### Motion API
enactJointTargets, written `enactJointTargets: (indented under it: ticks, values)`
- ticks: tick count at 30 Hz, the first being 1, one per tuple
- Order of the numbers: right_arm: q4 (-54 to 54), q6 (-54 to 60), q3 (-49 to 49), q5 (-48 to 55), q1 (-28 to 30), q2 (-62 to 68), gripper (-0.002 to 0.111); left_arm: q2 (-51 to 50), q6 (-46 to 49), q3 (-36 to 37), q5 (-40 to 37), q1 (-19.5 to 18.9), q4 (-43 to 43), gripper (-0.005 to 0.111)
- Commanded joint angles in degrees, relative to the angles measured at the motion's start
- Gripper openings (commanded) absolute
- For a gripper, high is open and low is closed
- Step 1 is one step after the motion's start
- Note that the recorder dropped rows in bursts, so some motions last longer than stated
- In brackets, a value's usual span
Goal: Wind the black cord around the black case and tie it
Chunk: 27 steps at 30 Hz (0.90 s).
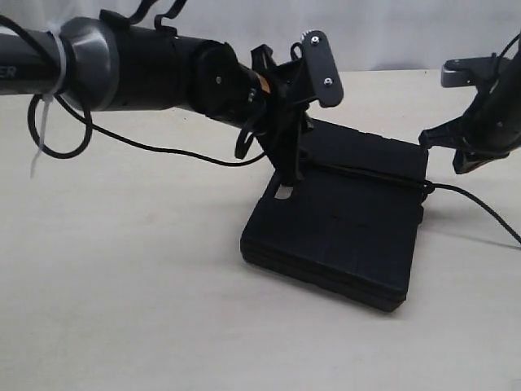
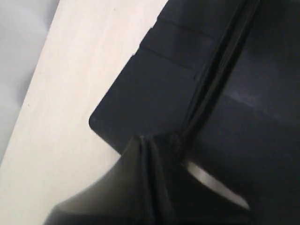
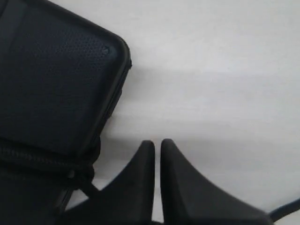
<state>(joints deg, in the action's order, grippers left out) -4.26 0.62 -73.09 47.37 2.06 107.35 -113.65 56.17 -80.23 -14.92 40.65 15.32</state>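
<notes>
Right pincer (image 3: pixel 157 146) — near black case (image 3: pixel 56 79) edge

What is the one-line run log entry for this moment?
left gripper: shut on thin black braided cord | cord: stretched across flat rectangular black plastic case | right gripper: shut, empty, beside case
</notes>
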Motion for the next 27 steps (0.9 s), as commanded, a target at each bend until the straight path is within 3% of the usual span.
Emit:
enactJointTargets:
  ticks: [1, 4, 9, 10, 14, 17, 21, 27]
  values:
    - [0.96, 0.79, -3.90, 2.64, -0.17, 5.68, 0.004, 0.38, -2.36, 0.12, -4.21, -3.58, 0.43, 0.000]
    - [3.74, 1.27, -5.58, 2.38, -0.17, 8.41, 0.004, 0.38, -3.78, 0.12, -8.87, -6.27, 0.43, 0.000]
    - [21.93, 15.54, -8.54, 2.24, -0.17, 11.84, 0.004, 0.38, -5.62, 0.12, -16.05, -10.60, 0.43, 0.000]
    - [29.75, 20.55, -9.28, 2.24, -0.17, 12.22, 0.004, 0.38, -5.62, 0.12, -18.03, -11.43, 0.58, 0.000]
    - [43.48, 32.02, -9.52, 2.35, -0.17, 12.10, 0.004, 0.38, -5.62, 0.12, -20.10, -12.13, 1.46, 0.000]
    - [36.92, 27.62, -12.18, 3.32, -0.05, 9.08, 0.004, 0.38, -5.62, 0.12, -19.51, -12.11, 1.88, 0.000]
    - [14.30, 12.50, -11.87, 7.26, -0.17, 0.43, 0.004, 0.38, -5.62, 0.12, -17.99, -12.11, 2.53, 0.000]
    - [15.73, 12.04, 4.20, 1.30, -1.70, -8.58, 0.004, 0.38, -5.62, 0.12, -17.36, -12.11, 3.58, 0.000]
